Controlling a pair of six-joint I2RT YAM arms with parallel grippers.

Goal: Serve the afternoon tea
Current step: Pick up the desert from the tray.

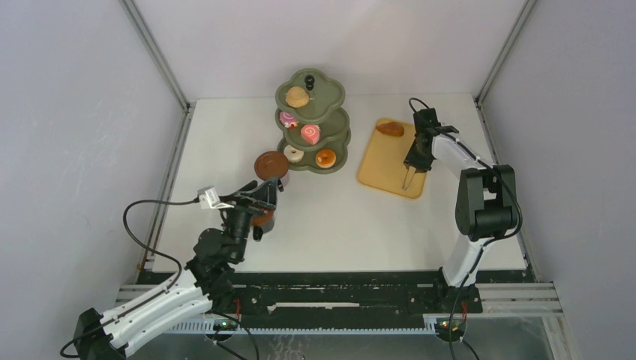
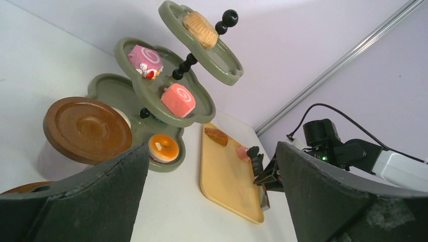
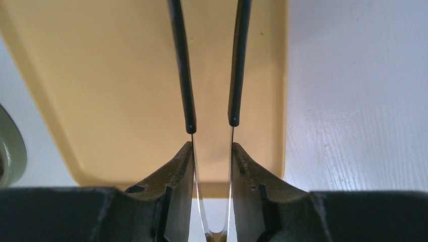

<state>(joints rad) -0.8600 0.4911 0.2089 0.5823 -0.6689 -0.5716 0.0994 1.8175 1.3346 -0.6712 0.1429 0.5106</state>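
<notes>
Just beyond L jaws, spread wide: brown-lidded cup [image 2: 86, 128]. R jaws clamped on tongs [image 3: 182, 75] over tray [image 3: 101, 75].

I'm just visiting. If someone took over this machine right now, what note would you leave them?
Left claw: open, empty, near the brown-lidded cup beside the stand.
Right claw: shut on the black tongs, which reach over the yellow tray.
Done: stand holds one tan bun, two pink cakes, two donuts.
Left: a brown bun and a pink piece on the tray, probably bound for the stand.
</notes>
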